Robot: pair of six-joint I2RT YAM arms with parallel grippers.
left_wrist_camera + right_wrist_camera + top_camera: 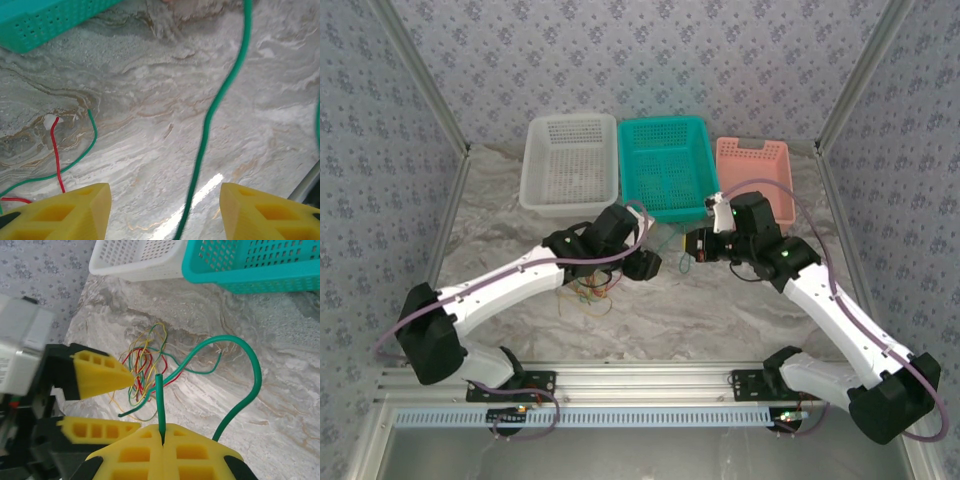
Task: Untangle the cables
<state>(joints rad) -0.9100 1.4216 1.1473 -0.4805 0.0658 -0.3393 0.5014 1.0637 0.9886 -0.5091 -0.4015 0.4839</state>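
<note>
Right wrist view is showing the right tool [162, 432] clamped fully closed on one end of a thin green wire [252, 365]. The wire is looping back toward the tangled bundle of thin yellow, red and green cables [142, 367], which is lying on the marble-patterned surface [280, 430], left of the middle and closer to the near edge. The left tool [165, 200] is hanging roughly half open around that green wire, gripping nothing. I'm guessing it's mid pull-out, so the next move is calling for the left tool to close on the green wire in the air before the right tool lets go.
</note>
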